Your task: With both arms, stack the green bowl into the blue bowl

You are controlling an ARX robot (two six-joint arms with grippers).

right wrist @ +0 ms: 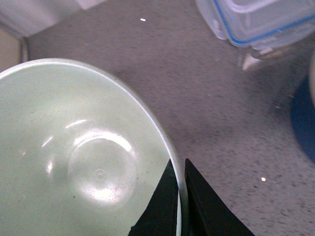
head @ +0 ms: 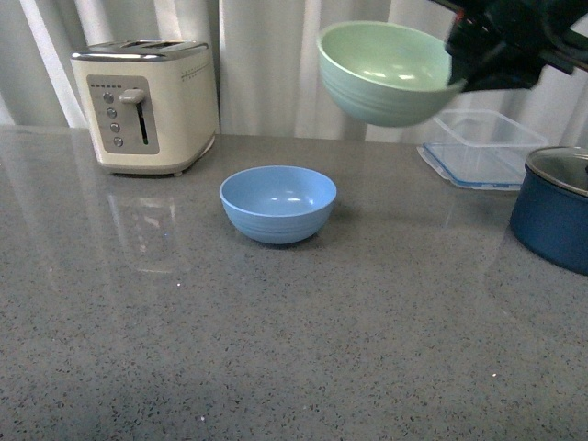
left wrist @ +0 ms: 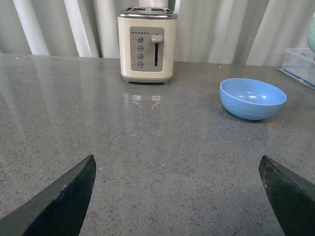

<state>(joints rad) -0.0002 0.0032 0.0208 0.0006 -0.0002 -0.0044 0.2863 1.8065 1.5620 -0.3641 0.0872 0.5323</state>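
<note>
Table (head: 276, 367) grey speckled stone, white curtain (head: 266, 64) behind, toaster (head: 147, 106) upper left. Green bowl (head: 386, 73) in the air upper right, right hand (right wrist: 179, 169) clenched on its rim. Blue bowl (head: 277, 204) on table, centre. Left hand (left wrist: 177, 160) spread wide.

Two bowls — one green bowl (head: 386, 73), one blue bowl (head: 278, 204) — plus one toaster (head: 147, 106), one clear container (head: 487, 147) with a blue rim, and one navy lidded pot (head: 554, 219).

Raised right end effector (right wrist: 178, 167) pinching green bowl (right wrist: 74, 147) rim; left end effector (left wrist: 177, 158) spread wide.
</note>
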